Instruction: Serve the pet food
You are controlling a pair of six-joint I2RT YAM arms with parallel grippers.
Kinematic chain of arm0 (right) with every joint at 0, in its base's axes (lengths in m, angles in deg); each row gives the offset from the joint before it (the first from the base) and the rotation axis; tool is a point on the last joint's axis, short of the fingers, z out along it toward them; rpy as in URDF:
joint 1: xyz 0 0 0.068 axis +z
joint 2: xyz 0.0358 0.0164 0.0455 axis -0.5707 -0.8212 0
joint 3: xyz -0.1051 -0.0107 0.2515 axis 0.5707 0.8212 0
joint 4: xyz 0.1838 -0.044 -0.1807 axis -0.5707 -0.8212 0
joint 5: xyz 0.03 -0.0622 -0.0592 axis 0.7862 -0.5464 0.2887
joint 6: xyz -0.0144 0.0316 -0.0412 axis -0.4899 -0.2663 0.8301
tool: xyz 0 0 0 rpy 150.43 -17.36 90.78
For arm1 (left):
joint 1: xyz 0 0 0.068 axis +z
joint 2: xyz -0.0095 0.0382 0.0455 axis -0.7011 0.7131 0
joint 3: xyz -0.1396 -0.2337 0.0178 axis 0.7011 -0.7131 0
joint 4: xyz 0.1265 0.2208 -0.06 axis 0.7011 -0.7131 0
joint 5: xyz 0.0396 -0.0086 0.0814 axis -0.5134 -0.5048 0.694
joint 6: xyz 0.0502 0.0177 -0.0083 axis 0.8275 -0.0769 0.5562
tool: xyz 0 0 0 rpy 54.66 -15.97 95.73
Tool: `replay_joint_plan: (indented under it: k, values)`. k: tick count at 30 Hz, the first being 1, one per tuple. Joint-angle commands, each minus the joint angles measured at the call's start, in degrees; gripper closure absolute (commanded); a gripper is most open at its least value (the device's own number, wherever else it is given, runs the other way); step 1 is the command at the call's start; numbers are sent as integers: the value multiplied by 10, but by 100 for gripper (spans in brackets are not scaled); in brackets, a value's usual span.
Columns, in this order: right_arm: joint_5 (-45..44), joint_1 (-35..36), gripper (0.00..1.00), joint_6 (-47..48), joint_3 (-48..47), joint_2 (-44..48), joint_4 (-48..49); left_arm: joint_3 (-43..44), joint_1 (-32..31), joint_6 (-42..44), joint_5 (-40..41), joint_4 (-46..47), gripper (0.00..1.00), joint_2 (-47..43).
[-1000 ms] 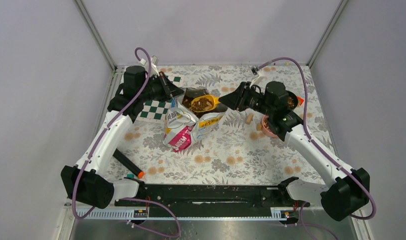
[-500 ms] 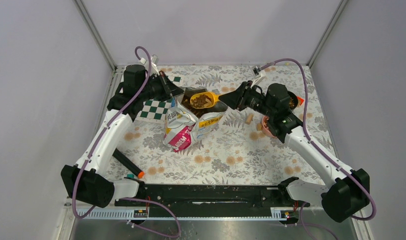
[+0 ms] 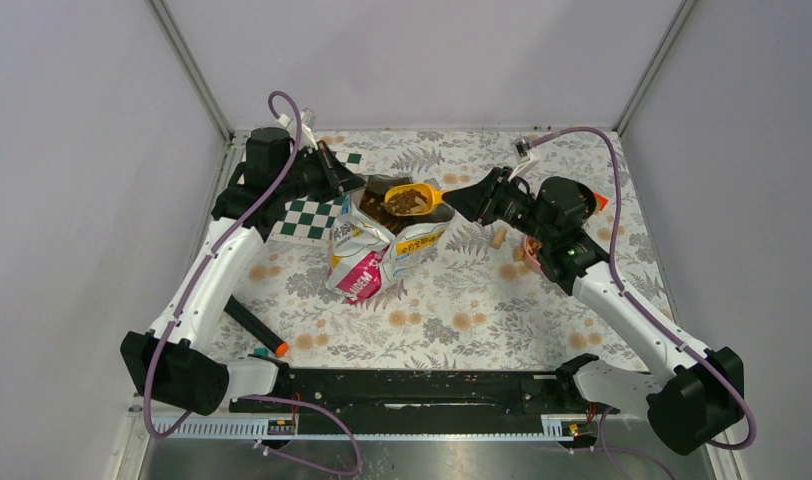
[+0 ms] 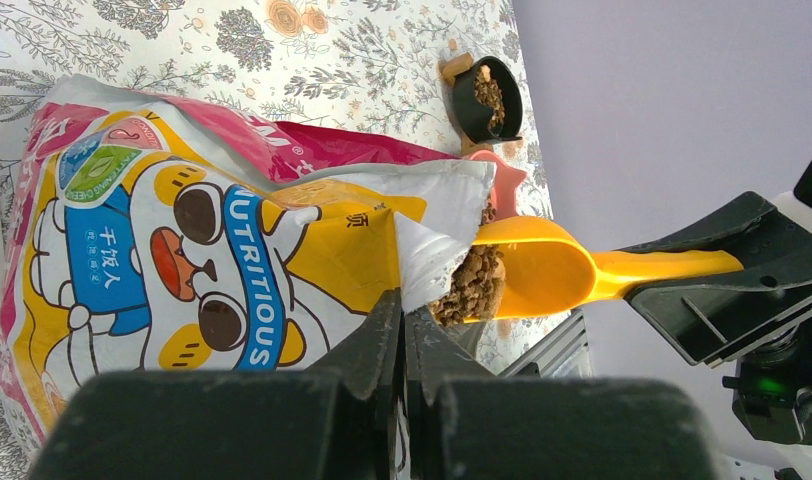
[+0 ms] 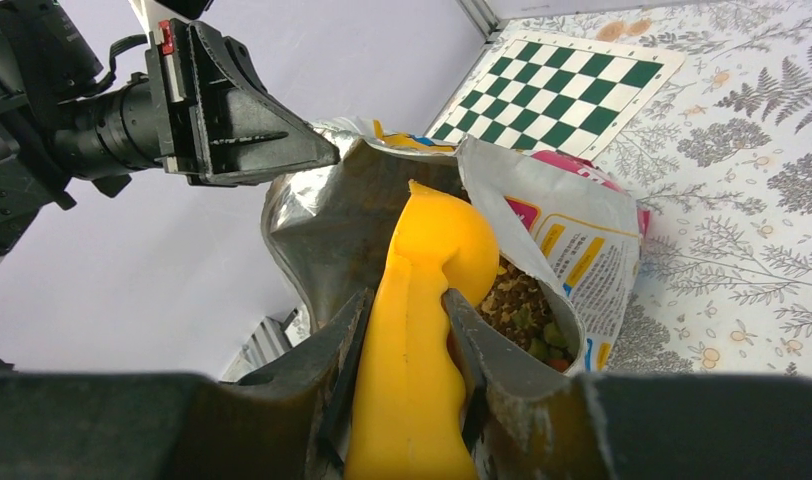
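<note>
Besides the bag, three containers hold pet food [image 4: 472, 285]: the yellow scoop [image 3: 410, 198], heaped over the mouth of the open bag [image 3: 382, 245] toward the far edge of the worktop [image 3: 462, 320], and a black and a pink bowl [image 4: 487, 95] near its right edge. The left end effector [image 4: 402, 315] is pinched tight on the bag's rim, the right end effector [image 5: 407, 305] clamps the scoop's handle; the bag lies well apart from the near edge, a checkered mat [image 3: 317, 217] just beside it
</note>
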Motion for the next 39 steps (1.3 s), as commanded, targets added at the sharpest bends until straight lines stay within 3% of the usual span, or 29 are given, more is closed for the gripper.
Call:
replay_joint_plan:
  k: [1, 19, 26, 31, 39]
  values:
    - [-15, -3, 100, 51, -14, 3, 29, 32, 3, -4, -4, 3, 100, -6]
    - [17, -3, 100, 69, -20, -8, 57, 28, 3, -38, -9, 3, 100, -22]
    - [-72, -4, 100, -175, 11, -10, 72, 13, 3, -56, -16, 22, 100, -28]
    - [-66, -6, 100, -325, 36, -33, 102, 5, 2, -63, -16, 32, 100, -34]
    - [-74, -7, 100, -417, 52, 1, 96, 2, 2, -66, 3, 31, 100, -46]
